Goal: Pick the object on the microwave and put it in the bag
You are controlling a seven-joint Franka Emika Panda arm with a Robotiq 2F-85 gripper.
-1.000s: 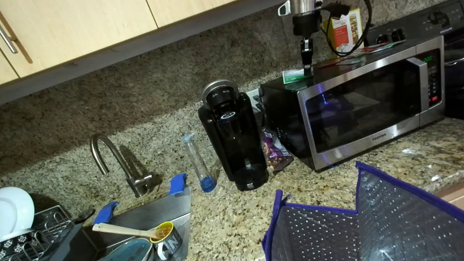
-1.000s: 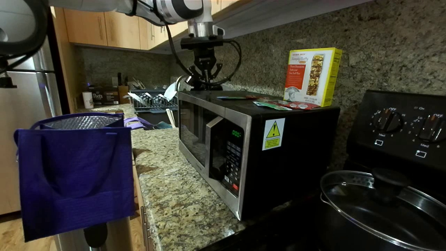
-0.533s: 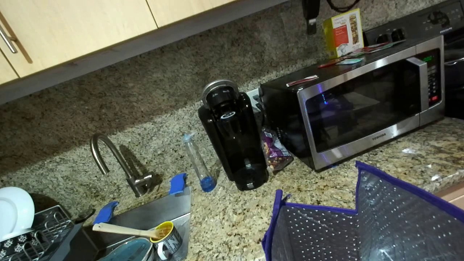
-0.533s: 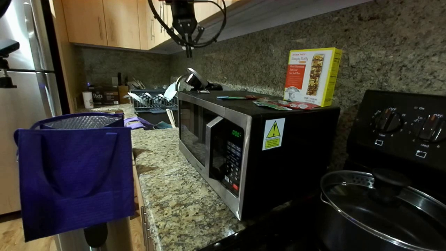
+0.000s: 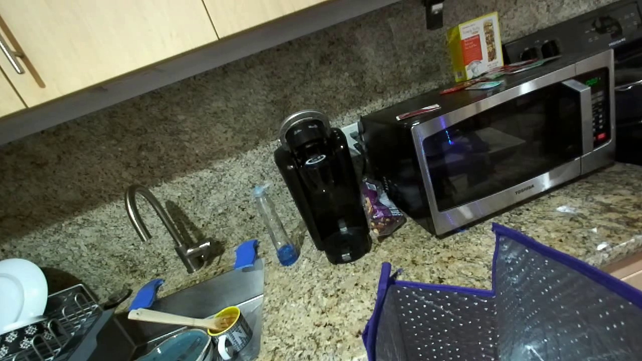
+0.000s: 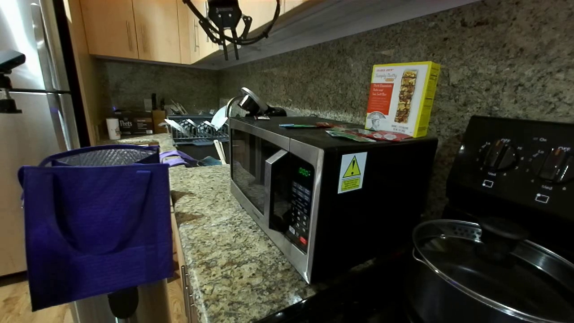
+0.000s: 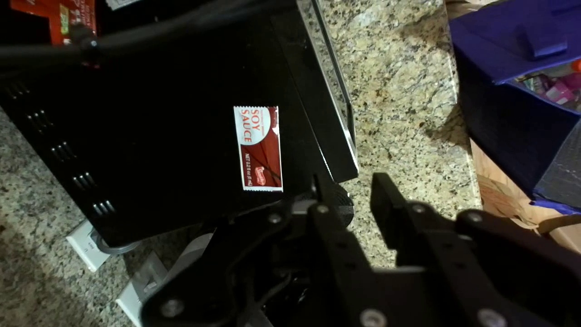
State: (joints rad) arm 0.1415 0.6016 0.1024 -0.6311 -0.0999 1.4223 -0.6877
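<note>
The object, a flat red-and-white soy sauce packet (image 7: 261,161), lies on the dark top of the microwave (image 7: 181,104). It also shows at the near end of the microwave (image 5: 506,145) as a thin packet (image 5: 419,112) in an exterior view. My gripper (image 7: 348,180) is open and empty, raised well above the microwave. In an exterior view the gripper (image 6: 231,57) hangs above the microwave (image 6: 309,119); elsewhere only a finger (image 5: 434,15) shows at the top edge. The bag (image 6: 96,215), blue-purple with silvery lining, stands open by the counter's front (image 5: 562,291); several packages show inside it (image 7: 513,59).
A yellow carton (image 6: 399,98) stands upright on the microwave's far end, with flat packets (image 6: 385,135) lying before it. A black coffee maker (image 5: 326,190) stands beside the microwave. Wall cabinets (image 5: 150,45) hang above. A lidded pot (image 6: 489,269) stands on the stove.
My gripper has risen from the microwave top, and its fingers now show a wider gap. The green-and-white packet seen at its tips has gone from there; the red-and-white packet shows in that spot.
</note>
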